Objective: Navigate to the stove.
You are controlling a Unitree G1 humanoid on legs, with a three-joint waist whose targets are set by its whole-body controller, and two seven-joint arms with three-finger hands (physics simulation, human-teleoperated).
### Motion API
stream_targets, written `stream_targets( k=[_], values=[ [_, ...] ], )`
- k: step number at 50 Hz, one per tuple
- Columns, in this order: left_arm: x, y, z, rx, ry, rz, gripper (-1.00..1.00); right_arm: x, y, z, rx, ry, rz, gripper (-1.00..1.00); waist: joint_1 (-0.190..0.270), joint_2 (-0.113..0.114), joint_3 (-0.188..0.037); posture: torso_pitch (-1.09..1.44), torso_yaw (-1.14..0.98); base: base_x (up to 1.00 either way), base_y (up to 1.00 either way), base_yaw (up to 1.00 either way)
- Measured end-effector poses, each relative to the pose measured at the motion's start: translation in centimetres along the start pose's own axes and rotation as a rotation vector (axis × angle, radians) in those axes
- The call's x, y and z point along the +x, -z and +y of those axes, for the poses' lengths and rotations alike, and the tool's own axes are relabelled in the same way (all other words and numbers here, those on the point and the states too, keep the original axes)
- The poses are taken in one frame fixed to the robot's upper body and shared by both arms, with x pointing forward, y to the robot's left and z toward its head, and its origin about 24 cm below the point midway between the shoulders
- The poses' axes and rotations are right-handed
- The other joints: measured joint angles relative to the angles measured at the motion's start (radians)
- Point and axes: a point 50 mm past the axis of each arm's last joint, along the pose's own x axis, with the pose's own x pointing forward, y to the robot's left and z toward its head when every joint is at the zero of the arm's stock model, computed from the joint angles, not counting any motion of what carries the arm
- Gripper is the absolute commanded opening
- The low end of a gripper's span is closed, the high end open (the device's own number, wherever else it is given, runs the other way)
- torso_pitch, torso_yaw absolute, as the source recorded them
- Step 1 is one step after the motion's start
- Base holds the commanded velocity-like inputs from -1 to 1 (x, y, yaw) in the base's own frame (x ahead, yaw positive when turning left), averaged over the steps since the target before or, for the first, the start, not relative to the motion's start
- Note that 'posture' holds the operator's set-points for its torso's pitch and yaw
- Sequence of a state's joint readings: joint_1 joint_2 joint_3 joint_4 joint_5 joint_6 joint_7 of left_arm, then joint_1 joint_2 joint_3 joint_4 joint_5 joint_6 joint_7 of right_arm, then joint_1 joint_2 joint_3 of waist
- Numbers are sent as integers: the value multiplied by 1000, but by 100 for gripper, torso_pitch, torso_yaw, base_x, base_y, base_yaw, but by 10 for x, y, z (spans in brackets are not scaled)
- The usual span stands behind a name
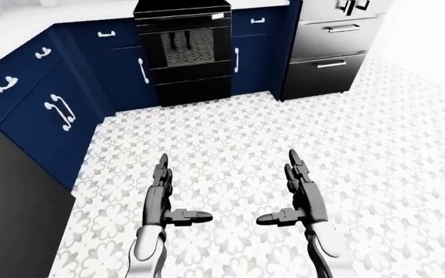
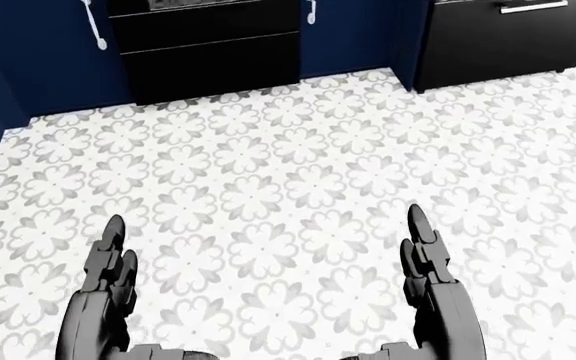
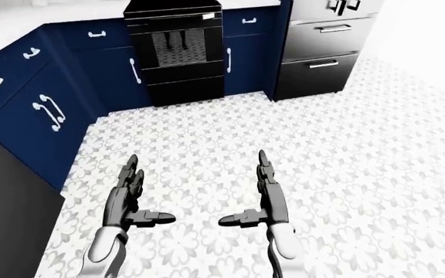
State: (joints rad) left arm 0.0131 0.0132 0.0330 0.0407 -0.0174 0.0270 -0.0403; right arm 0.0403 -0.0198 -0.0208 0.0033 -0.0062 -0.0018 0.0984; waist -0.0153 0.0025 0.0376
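Note:
The black stove (image 1: pixel 184 49) with a glass oven door stands at the top centre of the left-eye view, set between navy cabinets; its lower drawer (image 2: pixel 203 52) shows at the top of the head view. Patterned floor lies between me and it. My left hand (image 1: pixel 165 200) and right hand (image 1: pixel 296 200) are held low over the floor, both open with fingers straight and thumbs pointing inward, holding nothing.
Navy cabinets (image 1: pixel 45 104) with white handles run down the left. A dark panel (image 1: pixel 10 214) fills the lower left corner. A steel fridge (image 1: pixel 334 43) stands right of the stove. White floral tiles (image 1: pixel 392 150) stretch to the right.

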Motion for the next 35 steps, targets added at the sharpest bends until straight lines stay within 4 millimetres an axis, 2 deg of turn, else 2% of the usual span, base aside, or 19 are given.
stream_targets(
  k=[2, 4, 5, 8, 10, 15, 18, 20, 23, 25, 29, 31, 32, 33, 35],
  values=[
    [0, -1, -1, 0, 3, -8, 100, 1, 0, -1, 0, 2, -1, 100, -4, 32, 0, 0, 0, 16, 17, 0],
    [0, -2, -1, 0, 6, -13, 100, 1, -1, -1, 0, 4, -6, 100, -2, 79, -10, 0, 0, 16, 16, 0],
    [1, -1, 1, 7, 1, -6, 100, 1, 0, 2, 9, 0, -1, 100, 6, 66, -7, 0, 0, 16, 16, 0],
    [-2, 6, 8, 8, -31, 27, 100, 1, 5, 9, 14, -30, 24, 100, 26, 67, -2, 0, 0, 16, 16, 0],
    [-2, 6, 9, 9, -36, 28, 100, 1, 5, 8, 12, -32, 27, 100, 29, 50, -6, 0, 0, 16, 16, 0],
    [-1, 1, 4, 6, -17, 6, 100, 2, 0, 4, 6, -13, -2, 100, 32, -14, -1, 0, 0, 16, 16, 0],
    [0, 0, 4, 7, -15, -1, 100, 3, -2, 4, 6, -15, -14, 100, 33, -63, -5, 0, 0, 16, 16, 0],
    [0, 2, -1, -2, -1, 6, 100, 2, 1, 0, -1, -2, 0, 100, 15, -46, 2, 0, 0, 16, 16, 0],
    [-1, 7, -4, -4, 15, 31, 100, -1, 7, -4, 0, 16, 32, 100, 1, -53, -2, 0, 0, 16, 16, 0],
    [-1, 5, -3, -3, 13, 26, 100, -1, 6, -3, -1, 16, 29, 100, 2, -38, -4, 0, 0, 16, 16, 0],
    [0, -1, -1, 0, 3, -4, 100, 1, -1, -1, -3, 3, -3, 100, -3, 18, 4, 0, 0, 16, 16, 0],
    [0, -2, -1, 0, 5, -13, 100, 1, -2, 0, -4, 1, -8, 100, -3, 60, -2, 0, 0, 16, 16, 0],
    [1, -3, 1, 5, 0, -14, 100, 2, -2, 2, 1, -4, -11, 100, 3, 67, -7, 0, 0, 17, 16, 0],
    [1, -1, 4, 9, -9, -7, 100, 2, 0, 5, 7, -15, -3, 100, 12, 58, -3, 0, 0, 16, 17, 0],
    [-2, 4, 8, 9, -29, 20, 100, 1, 5, 9, 10, -35, 20, 100, 23, 59, 1, 0, 0, 16, 16, 0]
  ],
)
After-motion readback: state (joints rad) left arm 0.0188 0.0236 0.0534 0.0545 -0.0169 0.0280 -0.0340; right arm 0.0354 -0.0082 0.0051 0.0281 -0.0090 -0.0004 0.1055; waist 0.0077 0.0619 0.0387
